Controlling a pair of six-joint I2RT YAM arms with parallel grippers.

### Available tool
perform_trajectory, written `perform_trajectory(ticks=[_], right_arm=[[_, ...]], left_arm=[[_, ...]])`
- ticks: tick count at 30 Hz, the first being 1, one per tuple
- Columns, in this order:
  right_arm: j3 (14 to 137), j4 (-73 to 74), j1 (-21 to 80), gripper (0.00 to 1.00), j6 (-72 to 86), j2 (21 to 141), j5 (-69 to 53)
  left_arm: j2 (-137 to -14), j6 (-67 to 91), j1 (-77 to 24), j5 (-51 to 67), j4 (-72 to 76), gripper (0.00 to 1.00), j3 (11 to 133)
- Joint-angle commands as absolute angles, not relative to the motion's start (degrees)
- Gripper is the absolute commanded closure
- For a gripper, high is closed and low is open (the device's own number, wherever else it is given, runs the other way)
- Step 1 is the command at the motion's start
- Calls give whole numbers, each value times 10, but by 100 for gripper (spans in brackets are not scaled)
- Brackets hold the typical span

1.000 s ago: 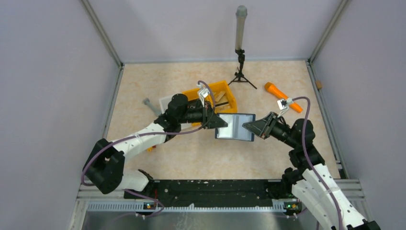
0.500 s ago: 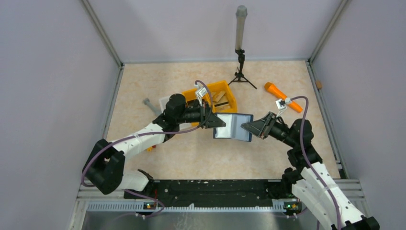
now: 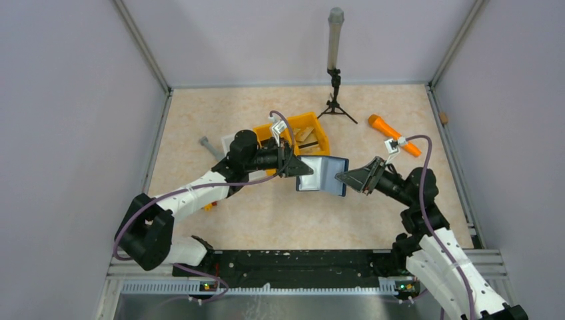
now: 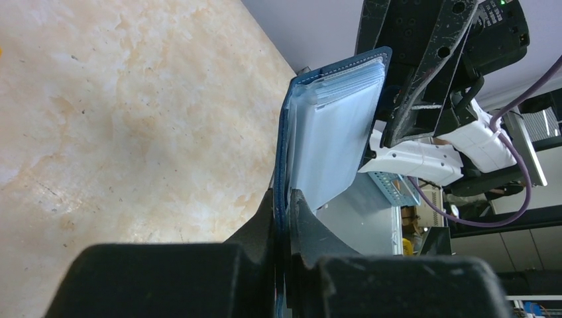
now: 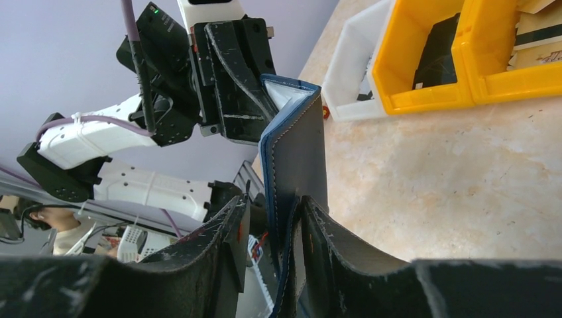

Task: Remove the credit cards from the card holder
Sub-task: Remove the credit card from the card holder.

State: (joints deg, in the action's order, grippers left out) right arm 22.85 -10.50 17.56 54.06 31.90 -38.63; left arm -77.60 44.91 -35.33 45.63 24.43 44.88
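Observation:
The navy card holder (image 3: pixel 323 175) hangs in the air over the table's middle, half folded, its pale grey-blue pockets (image 4: pixel 331 126) facing the left wrist camera. My left gripper (image 3: pixel 305 169) is shut on its left edge, the navy cover pinched between the fingertips (image 4: pixel 283 199). My right gripper (image 3: pixel 341 177) is at the opposite edge and stands open. The holder's navy flap (image 5: pixel 295 159) rests against one finger, with a gap to the other (image 5: pixel 274 202). The credit cards are hidden; only stacked pocket edges show.
A yellow two-compartment bin (image 3: pixel 313 130) with a white box (image 3: pixel 230 140) beside it sits just behind the left gripper. An orange tool (image 3: pixel 393 133) lies at the back right, and a small black tripod with a grey pole (image 3: pixel 335 100) stands at the back.
The right gripper's jaws have widened off the holder's right edge. The holder has shifted slightly left and looks narrower, folded in more. The left grip is unchanged.

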Motion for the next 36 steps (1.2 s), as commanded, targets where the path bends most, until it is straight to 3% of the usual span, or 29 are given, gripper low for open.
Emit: perform_trajectory(ticks=[1, 5, 10, 15, 20, 36], right_arm=[[230, -112, 173, 65, 532, 307, -386], [228, -125, 173, 65, 537, 307, -392], [229, -123, 173, 75, 535, 308, -393], [226, -131, 173, 93, 538, 310, -392], [223, -161, 173, 100, 553, 314, -401], [262, -64, 173, 100, 484, 329, -368]], left_arm=[[-758, 458, -350, 458, 283, 100, 457], [-760, 456, -351, 455, 278, 100, 458], [-763, 459, -351, 457, 281, 100, 458], [-770, 458, -350, 460, 281, 100, 458], [-786, 461, -355, 459, 288, 100, 459], [-843, 469, -419, 444, 308, 98, 505]])
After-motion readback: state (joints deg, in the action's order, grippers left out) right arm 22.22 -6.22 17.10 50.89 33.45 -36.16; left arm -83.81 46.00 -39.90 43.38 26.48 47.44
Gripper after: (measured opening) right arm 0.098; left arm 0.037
